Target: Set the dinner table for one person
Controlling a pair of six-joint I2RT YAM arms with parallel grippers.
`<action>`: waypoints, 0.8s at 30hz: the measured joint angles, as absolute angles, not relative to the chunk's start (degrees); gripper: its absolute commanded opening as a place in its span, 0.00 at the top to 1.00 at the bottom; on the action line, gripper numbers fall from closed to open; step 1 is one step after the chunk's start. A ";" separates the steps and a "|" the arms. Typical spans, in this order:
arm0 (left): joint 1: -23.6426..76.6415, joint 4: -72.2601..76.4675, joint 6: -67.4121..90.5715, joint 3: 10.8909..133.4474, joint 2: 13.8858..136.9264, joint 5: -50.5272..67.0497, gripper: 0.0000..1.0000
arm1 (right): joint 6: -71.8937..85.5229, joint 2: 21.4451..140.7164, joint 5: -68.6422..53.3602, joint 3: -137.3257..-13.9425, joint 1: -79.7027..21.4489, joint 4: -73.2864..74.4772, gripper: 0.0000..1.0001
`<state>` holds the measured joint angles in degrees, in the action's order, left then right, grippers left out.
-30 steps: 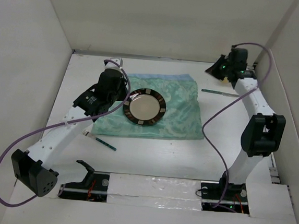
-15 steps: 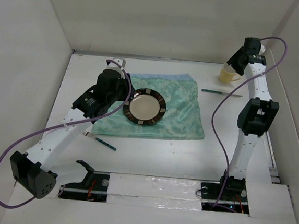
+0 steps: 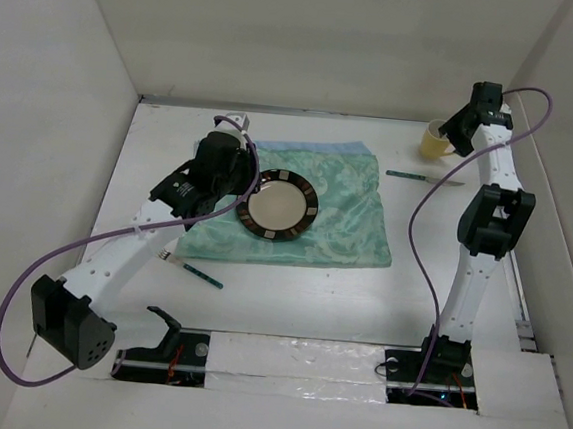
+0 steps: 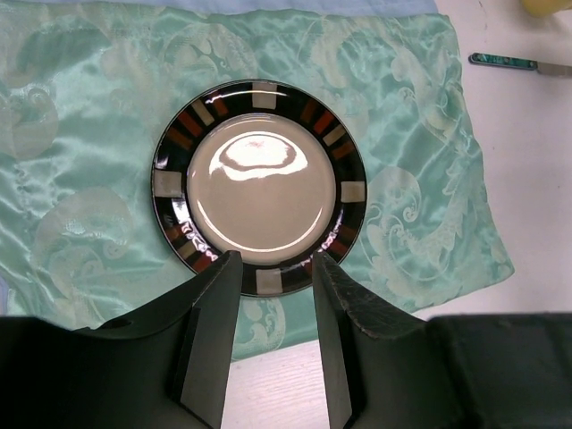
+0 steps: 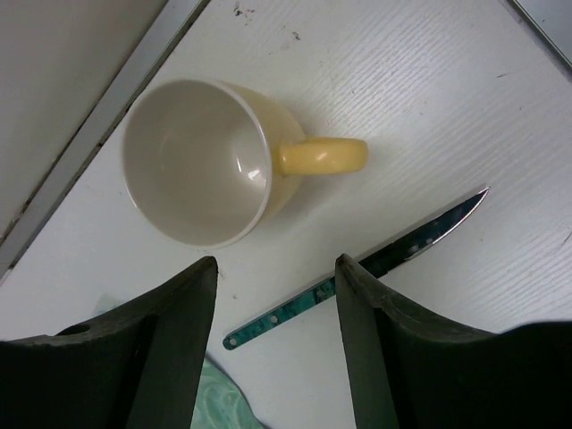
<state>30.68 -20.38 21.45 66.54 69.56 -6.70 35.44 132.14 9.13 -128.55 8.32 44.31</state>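
Wrist views show left gripper (image 4: 274,264) parted near plate (image 4: 259,192), right gripper (image 5: 275,264) parted near mug (image 5: 197,161)

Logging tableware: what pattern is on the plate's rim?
Plate: black rim with cream, red and brown blocks; clearest in the left wrist view.

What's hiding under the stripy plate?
The plate sits on a green placemat, which lies on the white table. The patch right beneath the plate is covered, so anything there can't be seen.
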 measured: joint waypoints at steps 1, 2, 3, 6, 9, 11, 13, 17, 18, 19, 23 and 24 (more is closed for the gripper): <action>30.68 -20.38 21.45 66.54 69.67 -6.63 0.66 | 35.75 132.14 8.99 -128.55 8.49 44.10 0.39; 30.68 -20.38 21.45 66.54 69.84 -6.61 0.66 | 36.01 132.14 8.82 -128.55 8.58 43.90 0.39; 30.68 -20.36 21.47 66.54 70.00 -6.59 0.65 | 36.29 132.18 8.64 -128.55 8.69 43.70 0.39; 30.68 -20.40 21.45 66.54 70.72 -6.59 0.66 | 37.10 132.94 8.27 -129.75 8.99 43.46 0.39; 30.68 -20.43 21.47 66.54 71.50 -6.66 0.66 | 37.56 134.50 7.90 -131.02 9.10 42.96 0.39; 30.68 -20.40 21.47 66.57 71.94 -6.68 0.66 | 37.87 135.41 7.60 -131.04 9.21 42.85 0.40; 30.68 -20.40 21.50 66.57 72.38 -6.68 0.67 | 38.35 136.57 7.22 -131.04 9.30 42.81 0.42; 30.68 -20.47 21.54 66.67 73.25 -6.66 0.67 | 38.81 137.78 6.59 -131.02 9.41 42.39 0.74; 30.68 -20.49 21.54 66.67 73.34 -6.66 0.67 | 39.05 137.80 6.57 -130.98 9.41 41.98 0.83; 30.68 -20.51 21.58 66.70 73.36 -6.68 0.67 | 39.31 137.73 6.59 -130.61 9.41 41.60 0.91; 30.68 -20.56 21.93 66.78 73.36 -6.70 0.67 | 39.79 137.12 6.09 -127.66 9.58 38.46 1.00; 30.68 -20.58 22.02 66.78 73.36 -6.72 0.67 | 39.72 136.44 6.07 -126.45 9.69 37.74 1.00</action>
